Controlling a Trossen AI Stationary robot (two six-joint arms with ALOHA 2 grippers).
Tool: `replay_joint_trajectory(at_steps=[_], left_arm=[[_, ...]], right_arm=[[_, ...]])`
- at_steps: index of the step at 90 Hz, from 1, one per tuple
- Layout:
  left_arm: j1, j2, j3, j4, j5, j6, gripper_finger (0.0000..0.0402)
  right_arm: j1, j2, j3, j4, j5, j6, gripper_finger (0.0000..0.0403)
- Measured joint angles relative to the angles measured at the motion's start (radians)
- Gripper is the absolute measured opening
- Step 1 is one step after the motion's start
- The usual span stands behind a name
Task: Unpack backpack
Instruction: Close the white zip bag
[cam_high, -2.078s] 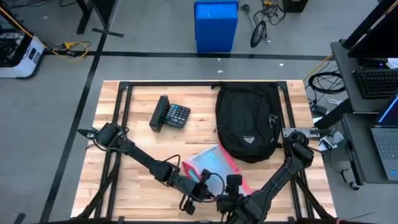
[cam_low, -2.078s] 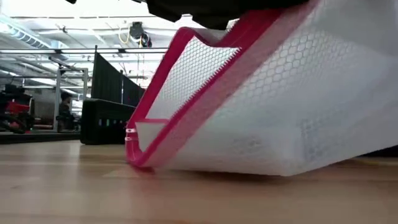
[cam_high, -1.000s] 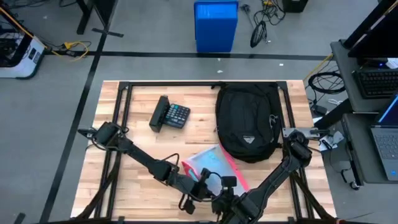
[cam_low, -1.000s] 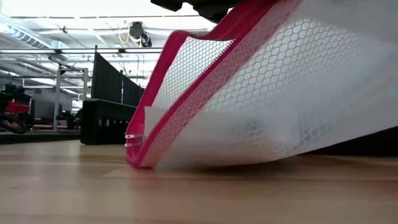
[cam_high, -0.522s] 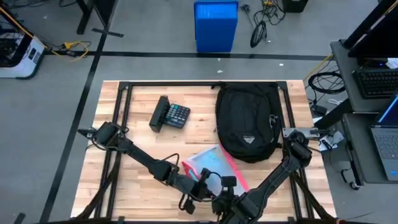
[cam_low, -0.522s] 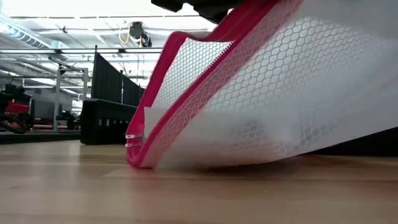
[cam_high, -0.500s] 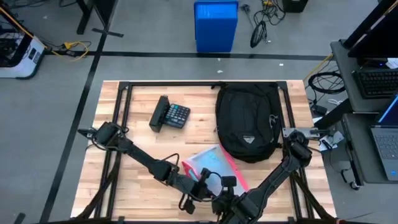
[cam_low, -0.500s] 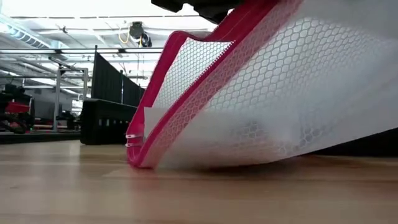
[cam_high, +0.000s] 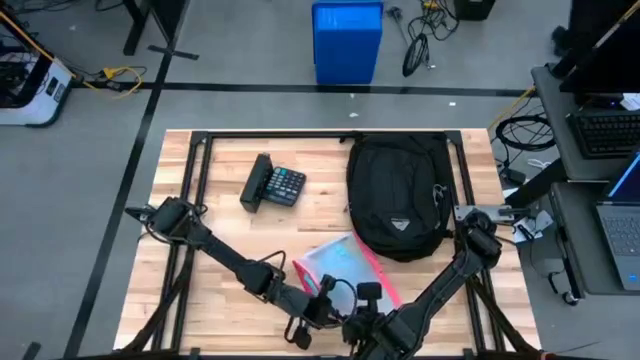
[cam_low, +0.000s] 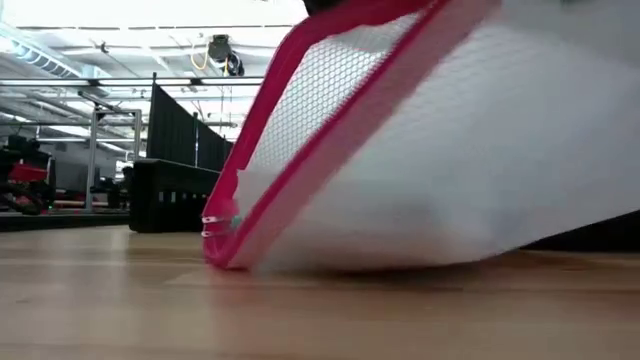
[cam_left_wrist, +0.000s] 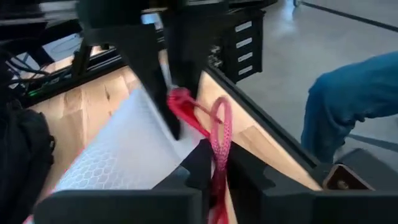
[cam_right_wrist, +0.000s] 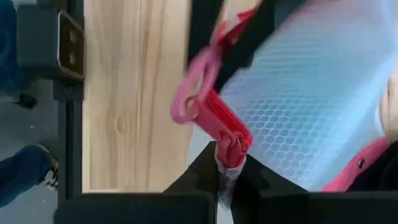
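The black backpack (cam_high: 396, 196) lies flat on the table's far right, and no gripper touches it. Near the front edge is a white mesh pouch with pink trim (cam_high: 338, 262). Its far edge (cam_low: 224, 256) rests on the wood and its near end is raised. My left gripper (cam_left_wrist: 214, 175) and my right gripper (cam_right_wrist: 229, 172) meet at that near end, both shut on the pink trim. In the high view they show close together, left gripper (cam_high: 322, 292) and right gripper (cam_high: 366, 294). My left gripper pinches the pink cord loop (cam_left_wrist: 220, 127) at the pouch's near corner between its two fingers. The loop stands up from the fingers. The pouch slopes away from it down to the table. My right gripper pinches the bunched pink trim (cam_right_wrist: 234, 145) at the same corner, right beside the loop. That corner is lifted, while the pouch's far edge stays on the wood.
A black calculator (cam_high: 275, 184) lies at the far left of centre. A person's leg in blue trousers (cam_left_wrist: 346, 93) stands just beyond the table's near edge. Bare wood lies left of the pouch (cam_high: 225, 300).
The pouch's raised near end has shifted while its far edge stayed on the table. In the low view its pink edges still frame an open mouth. My left gripper has edged slightly toward the near edge. Both grippers stay shut.
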Motion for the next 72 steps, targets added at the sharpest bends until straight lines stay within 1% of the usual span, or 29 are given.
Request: replay_joint_trajectory(at_steps=[7, 14, 21, 38, 60, 72], left_arm=[[-0.001, 0.000, 0.000, -0.001, 0.005, 0.000, 0.0053], [0.000, 0.000, 0.000, -0.001, 0.022, 0.000, 0.0055], [0.001, 0.000, 0.000, -0.001, 0.022, 0.003, 0.0046], [0.001, 0.000, 0.000, 0.000, 0.022, 0.006, 0.0005], [-0.010, 0.000, 0.000, 0.000, 0.021, 0.007, 0.0001], [-0.024, -0.011, -0.001, -0.010, 0.045, 0.007, 0.0001]], right_arm=[[0.000, 0.000, 0.000, -0.001, -0.001, -0.001, 0.0000], [-0.001, 0.000, 0.000, -0.002, 0.000, -0.002, 0.0000], [-0.001, 0.000, 0.000, -0.004, 0.001, -0.001, 0.0000], [-0.002, 0.000, 0.000, -0.002, 0.004, -0.003, 0.0000], [-0.001, 0.000, 0.000, -0.022, 0.024, 0.005, 0.0000], [-0.003, 0.000, 0.000, -0.026, 0.036, 0.006, 0.0000]])
